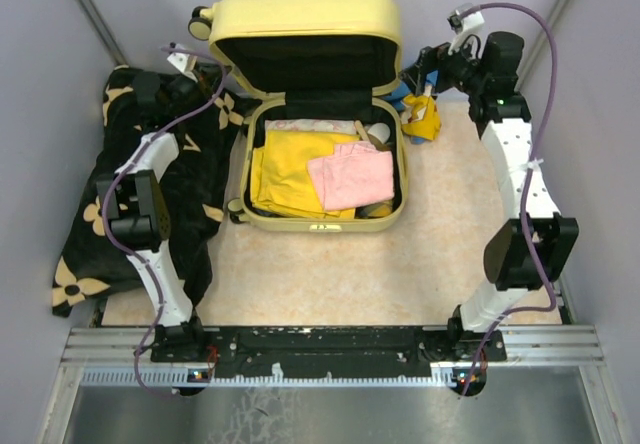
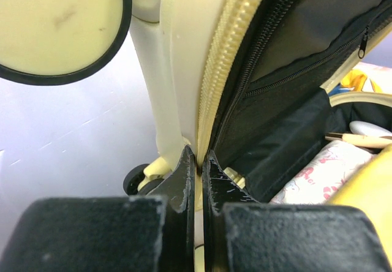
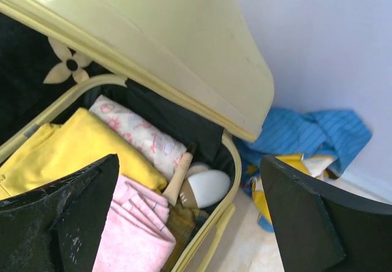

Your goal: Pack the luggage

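**Figure. Open luggage on the work surface, three views.**

The luggage [image 1: 305, 19] is a pale-yellow hard-shell case. It lies toward the far side of the beige surface [image 1: 330, 274], between the two arms. Its base is flat and its black-lined lid is raised at a slant over the far end.

The base holds:
- a folded yellow garment [image 1: 285, 169];
- a pink cloth [image 1: 350, 176] lying on the garment's right side;
- a white roll with a pink print [image 3: 138, 134] along the far wall;
- a white rounded object [image 3: 208, 186] in the far right corner, with a wooden handle [image 3: 177, 180] just beside it.

The left claw [image 1: 222, 72] sits at the lid's left edge, beside a small black wheel [image 2: 135, 179]. In the left wrist view its fingers [image 2: 177, 180] are clenched together at the zip band of the lid's rim. A thin pale strip shows between them, so the claw appears to be pinching that rim, though the contact itself is too close to the lens to judge firmly.

The right claw [image 3: 188, 162] hovers over the far right corner of the case. It is released, with its fingers spread wide and nothing between them.

A crumpled blue striped cloth [image 3: 306, 134] and a yellow item [image 1: 422, 119] lie on the surface just right of the case. A black blanket with tan flowers [image 1: 150, 164] covers the left side of the surface, under the left arm.
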You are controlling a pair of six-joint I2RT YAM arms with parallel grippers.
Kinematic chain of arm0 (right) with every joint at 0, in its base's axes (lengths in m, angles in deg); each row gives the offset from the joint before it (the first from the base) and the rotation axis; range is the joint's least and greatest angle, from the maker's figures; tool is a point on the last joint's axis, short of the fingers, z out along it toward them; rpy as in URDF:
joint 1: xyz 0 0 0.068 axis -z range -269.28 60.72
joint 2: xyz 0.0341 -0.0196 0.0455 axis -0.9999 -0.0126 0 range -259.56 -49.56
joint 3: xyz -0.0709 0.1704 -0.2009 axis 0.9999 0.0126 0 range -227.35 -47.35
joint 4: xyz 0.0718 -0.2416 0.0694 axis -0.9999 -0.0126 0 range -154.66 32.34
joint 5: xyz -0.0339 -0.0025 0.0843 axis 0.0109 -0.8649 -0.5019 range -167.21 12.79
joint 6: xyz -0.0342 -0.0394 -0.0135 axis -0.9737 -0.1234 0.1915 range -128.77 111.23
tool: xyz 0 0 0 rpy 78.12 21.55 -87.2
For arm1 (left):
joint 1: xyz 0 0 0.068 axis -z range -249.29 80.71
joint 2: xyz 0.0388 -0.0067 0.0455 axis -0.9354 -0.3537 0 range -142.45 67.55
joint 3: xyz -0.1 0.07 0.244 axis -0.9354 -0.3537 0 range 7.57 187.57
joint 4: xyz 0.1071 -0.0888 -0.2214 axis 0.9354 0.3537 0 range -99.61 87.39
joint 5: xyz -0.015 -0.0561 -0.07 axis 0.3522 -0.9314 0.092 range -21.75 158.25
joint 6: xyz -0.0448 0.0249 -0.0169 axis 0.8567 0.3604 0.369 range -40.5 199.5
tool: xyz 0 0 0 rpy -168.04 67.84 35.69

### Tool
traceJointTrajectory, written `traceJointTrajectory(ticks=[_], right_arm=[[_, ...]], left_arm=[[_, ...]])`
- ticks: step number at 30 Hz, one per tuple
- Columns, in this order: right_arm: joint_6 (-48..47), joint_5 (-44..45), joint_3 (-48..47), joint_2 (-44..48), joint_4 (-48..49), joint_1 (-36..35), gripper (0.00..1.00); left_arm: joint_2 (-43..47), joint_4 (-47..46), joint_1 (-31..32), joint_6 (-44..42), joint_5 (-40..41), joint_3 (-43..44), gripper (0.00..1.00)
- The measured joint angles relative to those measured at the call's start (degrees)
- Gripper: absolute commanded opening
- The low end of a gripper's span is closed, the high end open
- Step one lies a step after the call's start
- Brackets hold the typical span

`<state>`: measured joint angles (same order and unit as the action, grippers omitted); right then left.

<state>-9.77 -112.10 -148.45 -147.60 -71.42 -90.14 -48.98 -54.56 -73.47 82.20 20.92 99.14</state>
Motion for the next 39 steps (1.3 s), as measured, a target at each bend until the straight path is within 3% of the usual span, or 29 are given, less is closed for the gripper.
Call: traceJointTrajectory(ticks=[6, 15, 21, 27, 32, 36, 39], right_arm=[[-3.32, -0.22, 2.82, 5.25, 7.32, -1.49, 0.97], [-10.91, 0.33, 5.46, 7.13, 5.14, -3.15, 0.98], [-15.15, 0.92, 14.23, 13.90, -1.07, 0.63, 0.99], [-23.06, 2.91, 27.43, 25.05, -9.49, 2.19, 0.99], [-29.64, 3.78, 39.08, 35.87, -14.67, 2.16, 0.99], [-33.62, 6.49, 45.97, 41.81, -17.22, 2.23, 0.99], [-35.21, 7.45, 49.75, 43.60, -19.04, 2.27, 0.99]], left_arm=[[2.05, -1.53, -0.11, -1.09, -2.51, -3.39, 0.00], [9.62, -2.19, -0.13, -8.31, -7.82, -14.16, 0.06], [19.32, 3.34, 0.07, -21.44, -11.06, -25.79, 0.04], [28.98, 13.05, -1.62, -40.24, -14.19, -35.58, 0.04], [33.83, 24.55, -5.05, -57.29, -16.26, -42.60, 0.16], [38.16, 38.64, -6.84, -76.19, -15.78, -44.06, 0.43], [42.42, 47.04, -6.91, -88.70, -15.21, -46.53, 0.52]])
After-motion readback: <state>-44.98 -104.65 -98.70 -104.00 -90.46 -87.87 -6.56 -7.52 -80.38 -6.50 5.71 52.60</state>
